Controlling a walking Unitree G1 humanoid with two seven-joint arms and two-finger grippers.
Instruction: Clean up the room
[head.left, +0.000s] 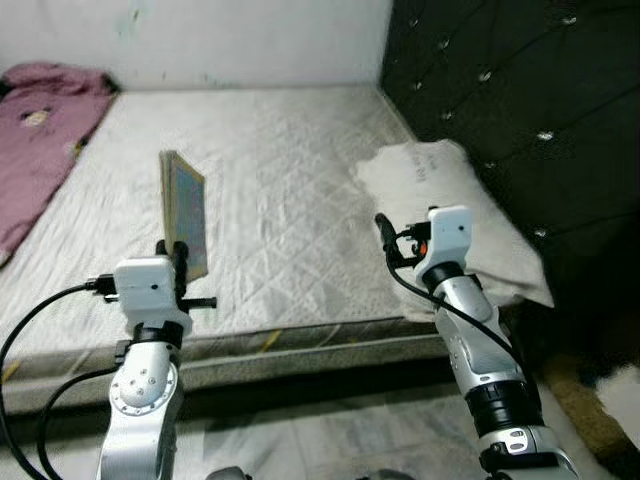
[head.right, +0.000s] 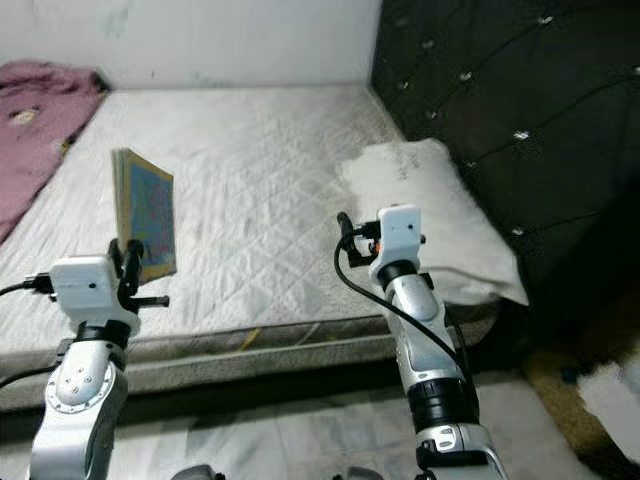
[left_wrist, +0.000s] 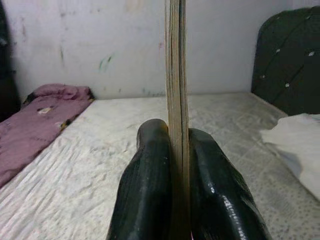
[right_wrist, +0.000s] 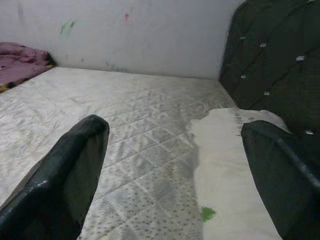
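Note:
My left gripper (head.left: 178, 262) is shut on a thin book (head.left: 184, 211) with a colourful cover, held upright on edge above the near part of the mattress (head.left: 270, 190). In the left wrist view both black fingers (left_wrist: 145, 195) pinch the book's edge (left_wrist: 175, 75). My right gripper (right_wrist: 175, 165) is open with nothing between its fingers, raised over the mattress's near right part beside a white pillow (head.left: 450, 210). A pink blanket (head.left: 40, 130) lies bunched at the far left of the mattress.
A dark tufted headboard (head.left: 520, 100) stands along the right side of the bed. A white wall (head.left: 200, 40) runs behind it. Tiled floor (head.left: 330, 430) lies between me and the bed's front edge, with a rug (head.left: 600, 400) at the lower right.

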